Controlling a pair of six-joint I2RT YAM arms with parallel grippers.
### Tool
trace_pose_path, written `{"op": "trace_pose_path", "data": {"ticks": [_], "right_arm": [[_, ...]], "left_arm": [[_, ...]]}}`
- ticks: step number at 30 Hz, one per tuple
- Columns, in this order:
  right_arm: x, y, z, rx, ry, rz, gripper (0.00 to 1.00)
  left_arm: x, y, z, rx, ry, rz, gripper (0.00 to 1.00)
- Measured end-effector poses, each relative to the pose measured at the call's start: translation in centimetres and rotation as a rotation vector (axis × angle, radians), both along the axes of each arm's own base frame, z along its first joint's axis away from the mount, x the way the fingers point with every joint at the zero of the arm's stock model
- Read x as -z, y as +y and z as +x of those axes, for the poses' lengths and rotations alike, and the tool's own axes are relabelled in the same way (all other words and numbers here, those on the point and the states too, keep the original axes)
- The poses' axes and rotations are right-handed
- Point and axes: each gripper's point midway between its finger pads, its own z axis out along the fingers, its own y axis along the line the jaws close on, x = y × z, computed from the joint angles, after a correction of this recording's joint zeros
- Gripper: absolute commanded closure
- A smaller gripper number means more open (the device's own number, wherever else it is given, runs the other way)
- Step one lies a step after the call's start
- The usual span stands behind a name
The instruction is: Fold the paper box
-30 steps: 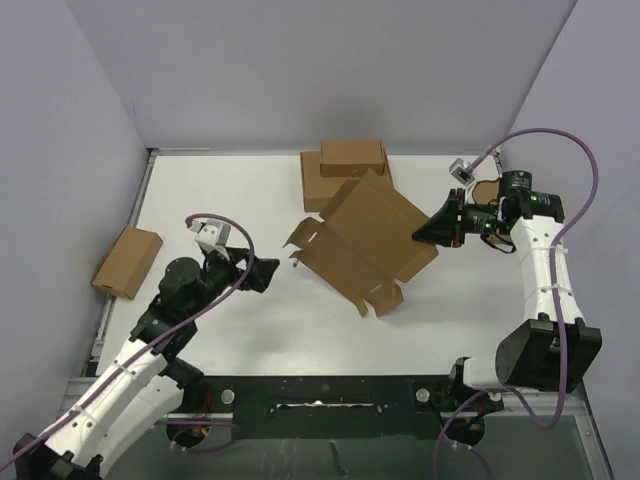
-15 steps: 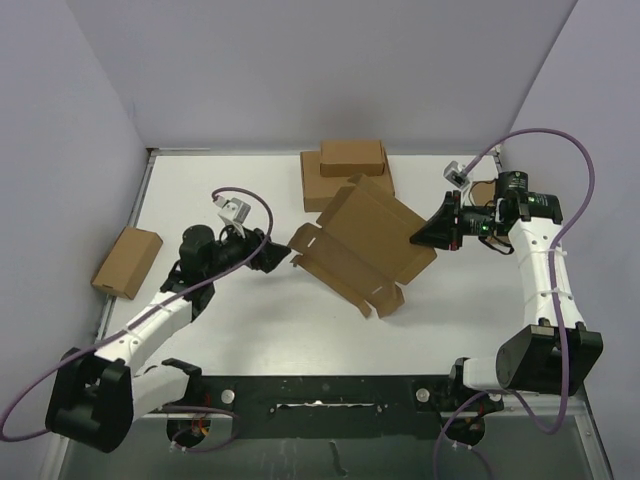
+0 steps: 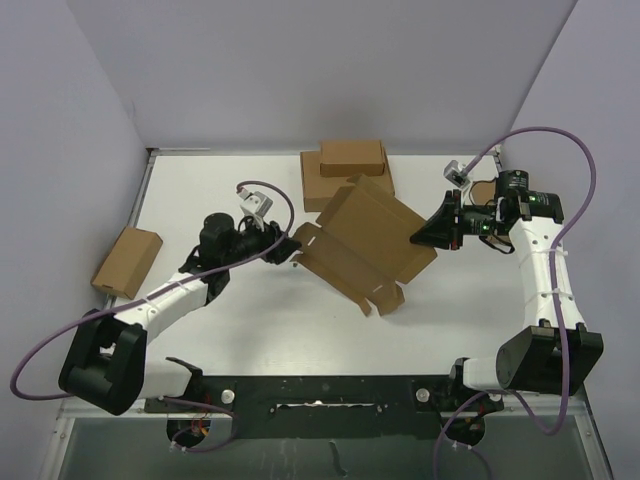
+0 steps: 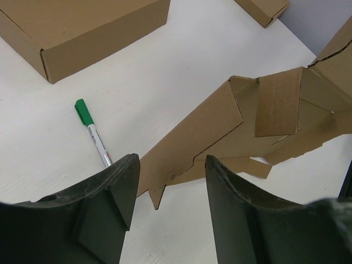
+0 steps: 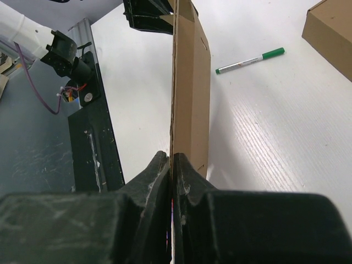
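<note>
The paper box (image 3: 365, 245) is pinched at its 3 o'clock edge by the right gripper (image 3: 432, 232). Its fingers are pressed flat on the cardboard wall, and that side is held raised off the table (image 3: 250, 320). At the box's 9 o'clock corner the left gripper (image 4: 171, 165) is set about half open. A side flap's tip is seen between its fingers, with no contact visible.

The step in hand is judged to be the taking of that flap. A firm grip on it is called for next, then a fold inward toward 3 o'clock.

The box is spread open, and nothing is seen in it. A green pen (image 4: 93, 135) is seen beside it. Two stacked boxes (image 3: 345, 170) at 12 o'clock and a small box (image 3: 127, 262) at 9 o'clock are shut, their contents hidden.
</note>
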Motion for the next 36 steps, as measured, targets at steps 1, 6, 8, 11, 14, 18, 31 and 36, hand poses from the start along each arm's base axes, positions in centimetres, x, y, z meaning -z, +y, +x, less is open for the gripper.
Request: {"op": "trace_pose_path", "data": {"ticks": [1,6,8,11,14,18,31,36], "right_arm": [[0.0,0.0,0.0,0.0,0.0,0.0,1.0],[-0.1,0.0,0.0,0.001,-0.002,-0.007,1.0],[-0.3,-0.1,0.1,0.003,-0.01,-0.016,1.0],[-0.4,-0.2,0.3,0.01,-0.02,-0.037,1.0],[-0.6,-0.5,0.6,0.025,-0.025,-0.061,1.0],[-0.6,-0.9,1.1,0.047,-0.035,-0.091,1.0],[0.4,-1.6,2.2,0.08,-0.028,-0.149,0.97],[2.1,-1.8,2.6,0.085,0.02,-0.149,0.95]], "left_arm": [[0.2,-0.2,0.0,0.002,0.0,0.006,0.57],[0.7,-0.5,0.0,0.006,-0.009,0.03,0.76],[0.7,-0.5,0.1,0.002,-0.013,0.033,0.84],[0.8,-0.4,0.2,-0.003,-0.025,0.046,0.9],[0.8,-0.5,-0.1,0.004,-0.031,0.05,0.93],[1.2,-0.7,-1.4,0.018,-0.027,0.054,0.94],[2.6,-2.0,-2.7,0.014,-0.016,0.084,1.0],[4.0,-1.6,-2.8,0.002,0.009,0.101,1.0]]}}
